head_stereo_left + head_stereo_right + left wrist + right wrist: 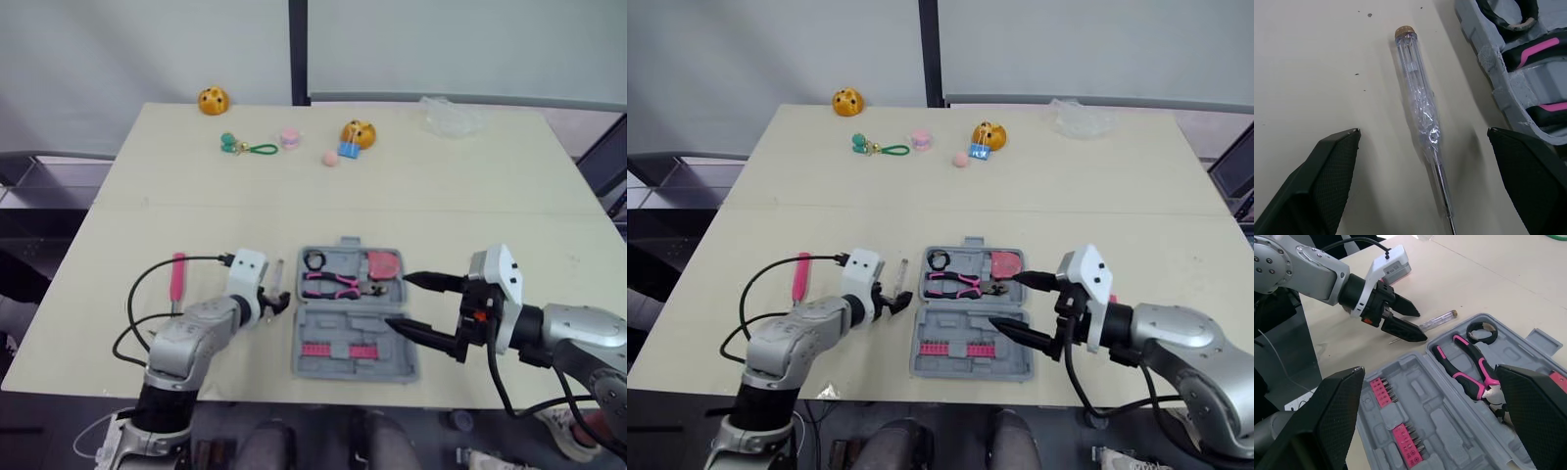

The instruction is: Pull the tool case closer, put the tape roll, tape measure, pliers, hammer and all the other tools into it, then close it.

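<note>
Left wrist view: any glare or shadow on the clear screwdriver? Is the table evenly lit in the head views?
Left wrist view: small glints along the clear plastic-handled screwdriver, a faint soft shadow toward the grey plastic tool case; left eye view: the beige table is evenly lit, no hard shadows.

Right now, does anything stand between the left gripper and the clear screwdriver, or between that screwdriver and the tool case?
Nothing visible does. The open left gripper straddles the clear screwdriver on the table, and the tool case lies open right beside it.
</note>
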